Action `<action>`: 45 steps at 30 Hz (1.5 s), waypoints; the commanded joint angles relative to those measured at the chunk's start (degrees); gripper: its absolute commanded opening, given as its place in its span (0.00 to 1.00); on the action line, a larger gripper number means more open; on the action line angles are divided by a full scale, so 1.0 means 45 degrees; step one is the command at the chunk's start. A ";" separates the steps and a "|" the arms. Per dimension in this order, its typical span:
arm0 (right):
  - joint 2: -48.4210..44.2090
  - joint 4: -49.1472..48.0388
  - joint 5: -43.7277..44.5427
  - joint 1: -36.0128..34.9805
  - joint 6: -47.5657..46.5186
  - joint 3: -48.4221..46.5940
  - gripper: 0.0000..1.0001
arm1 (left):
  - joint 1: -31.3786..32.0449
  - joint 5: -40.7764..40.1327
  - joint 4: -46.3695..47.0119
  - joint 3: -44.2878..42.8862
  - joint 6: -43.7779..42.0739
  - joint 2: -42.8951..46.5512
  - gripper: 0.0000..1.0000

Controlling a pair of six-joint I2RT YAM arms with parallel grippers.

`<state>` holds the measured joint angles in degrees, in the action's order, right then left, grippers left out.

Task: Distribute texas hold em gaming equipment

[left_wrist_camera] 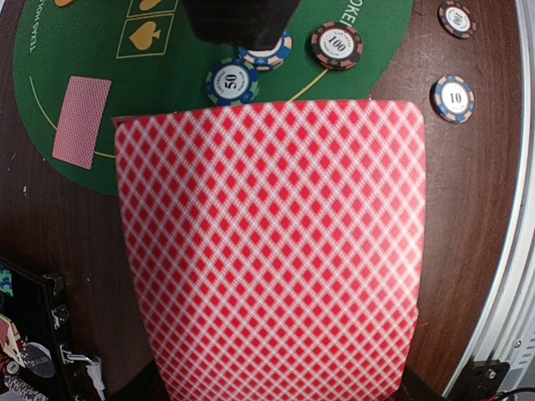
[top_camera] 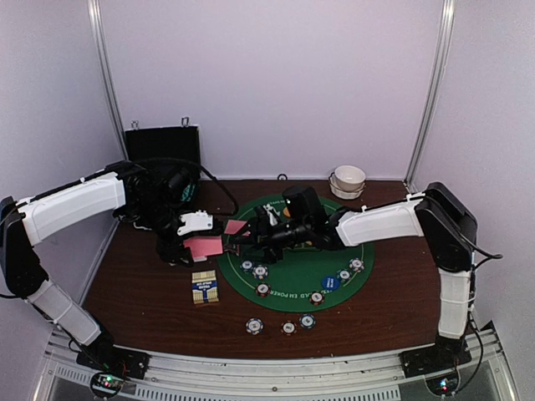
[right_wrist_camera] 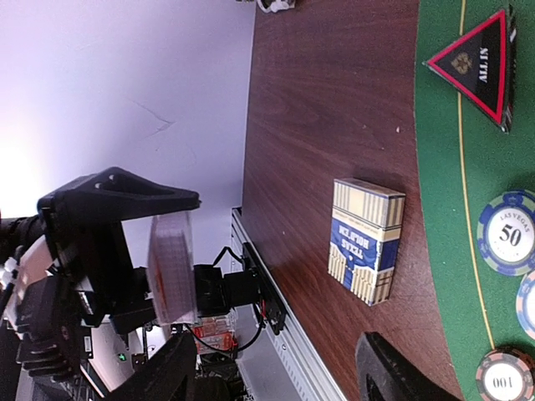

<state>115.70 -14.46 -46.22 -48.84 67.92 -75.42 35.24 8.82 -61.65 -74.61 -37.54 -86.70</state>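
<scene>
The left pincer (top_camera: pixel 189 242) was clamped on a deck of pink-backed cards (left_wrist_camera: pixel 267 251), held above the wooden surface (top_camera: pixel 142 292) just left of the green poker mat (top_camera: pixel 288 276). The right pincer (right_wrist_camera: pixel 276 344) hung with its jaws wide and nothing between them (a single card (left_wrist_camera: pixel 81 122) lay flat on the mat). Several striped chips (top_camera: pixel 254 326) lay on mat and wood, with the card box (top_camera: pixel 205 287) beside the mat.
</scene>
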 commanded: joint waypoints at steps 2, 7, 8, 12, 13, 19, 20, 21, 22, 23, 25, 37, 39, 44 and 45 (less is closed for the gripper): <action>-0.0501 -0.0874 -0.0046 -0.0260 0.0309 -0.0383 0.67 | -0.0078 0.0265 0.0007 -0.0383 0.0119 0.0048 0.00; 0.0020 -0.1601 -0.0172 -0.0502 0.0889 -0.0717 0.64 | -0.0079 0.0242 0.0006 -0.0355 0.0125 0.0072 0.00; 0.0196 -0.1688 -0.0202 -0.0554 0.0964 -0.0811 0.63 | -0.0078 0.0244 0.0005 -0.0364 0.0120 0.0052 0.00; 0.0513 -0.2091 -0.0257 -0.0687 0.1225 -0.1146 0.61 | -0.0079 0.0247 0.0004 -0.0373 0.0117 0.0062 0.00; 0.0558 -0.2162 -0.0257 -0.0704 0.1285 -0.1167 0.61 | -0.0078 0.0245 0.0003 -0.0361 0.0119 0.0061 0.00; 0.0975 -0.2206 -0.0294 -0.0766 0.1447 -0.1512 0.52 | -0.0078 0.0215 -0.0003 -0.0373 0.0126 0.0105 0.00; 0.1089 -0.2284 -0.0296 -0.0787 0.1522 -0.1589 0.49 | -0.0078 0.0238 0.0002 -0.0373 0.0125 0.0103 0.00; 0.1225 -0.2362 -0.0311 -0.0787 0.1622 -0.1679 0.46 | -0.0078 0.0251 0.0007 -0.0373 0.0120 0.0088 0.00; 0.1365 -0.2486 -0.0315 -0.0802 0.1784 -0.1754 0.41 | -0.0078 0.0262 -0.0002 -0.0373 0.0119 0.0081 0.00; 0.1470 -0.2617 -0.0330 -0.0806 0.1950 -0.1815 0.37 | -0.0078 0.0264 0.0007 -0.0356 0.0119 0.0085 0.00; 0.1561 -0.2982 -0.0387 -0.0790 0.2213 -0.1853 0.31 | -0.0078 0.0212 0.0006 -0.0339 0.0120 0.0096 0.00; 0.0841 -0.3927 -0.0636 -0.0603 0.2916 -0.1236 0.01 | -0.0078 -0.0129 0.0008 -0.0178 0.0042 0.0000 0.00; 0.0786 -0.4254 -0.0662 -0.0564 0.3139 -0.0978 0.00 | -0.0078 -0.0187 -0.0009 -0.0178 0.0022 0.0023 0.00; 0.0380 -0.4659 -0.0739 -0.0177 0.3376 -0.0309 0.00 | -0.0078 -0.0261 0.0009 -0.0134 -0.0007 0.0083 0.00; 0.0241 -0.4627 -0.0786 -0.0037 0.3333 -0.0184 0.00 | -0.0078 -0.0246 0.0008 -0.0138 -0.0016 0.0086 0.00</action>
<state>121.05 -32.56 -48.53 -50.96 82.04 -78.54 35.24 7.79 -61.78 -74.59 -37.56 -86.70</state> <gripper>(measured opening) 0.004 0.672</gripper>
